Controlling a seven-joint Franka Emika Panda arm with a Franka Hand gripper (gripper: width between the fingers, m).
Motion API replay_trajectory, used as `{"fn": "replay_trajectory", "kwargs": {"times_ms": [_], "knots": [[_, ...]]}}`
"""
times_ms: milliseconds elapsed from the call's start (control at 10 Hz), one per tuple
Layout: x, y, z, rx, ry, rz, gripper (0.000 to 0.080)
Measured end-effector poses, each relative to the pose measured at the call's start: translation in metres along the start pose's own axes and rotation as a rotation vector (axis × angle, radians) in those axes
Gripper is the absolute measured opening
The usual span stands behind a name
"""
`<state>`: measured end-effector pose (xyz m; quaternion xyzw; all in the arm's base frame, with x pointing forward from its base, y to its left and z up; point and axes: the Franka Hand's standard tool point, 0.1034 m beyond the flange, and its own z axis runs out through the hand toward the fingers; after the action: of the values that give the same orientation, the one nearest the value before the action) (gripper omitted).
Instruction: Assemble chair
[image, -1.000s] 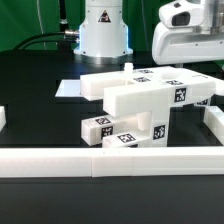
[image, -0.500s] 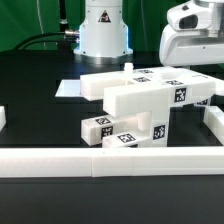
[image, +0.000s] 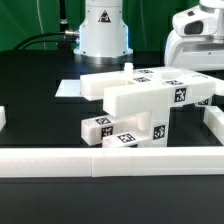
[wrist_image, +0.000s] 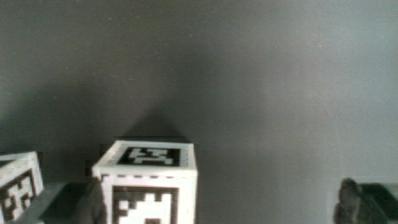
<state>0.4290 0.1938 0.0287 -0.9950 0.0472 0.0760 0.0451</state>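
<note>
White glossy plastic chair parts (image: 150, 105) are sitting clustered on the black table (image: 40, 110), and we are seeing the two-finger gripper (wrist_image: 217, 205) hanging spread wide, gripping nothing.

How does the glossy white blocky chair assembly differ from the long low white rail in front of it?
The glossy white blocky chair assembly carries black-and-white square tags; the long low white rail shows none. The assembly is stacked from several blocks and stands taller; the rail lies low. The assembly sits compact mid-table; the rail spans the exterior view's front. Both are white and rest on the black table.
</note>
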Motion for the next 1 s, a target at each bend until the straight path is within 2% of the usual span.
{"fn": "replay_trajectory", "kwargs": {"times_ms": [400,700,1000], "knots": [[0.002,0.002,-0.002,0.002,0.000,0.000,0.0649],[0.003,0.006,-0.014,0.010,0.015,0.007,0.0649],[0.004,0.011,-0.002,0.003,0.016,0.018,0.0649]]}}
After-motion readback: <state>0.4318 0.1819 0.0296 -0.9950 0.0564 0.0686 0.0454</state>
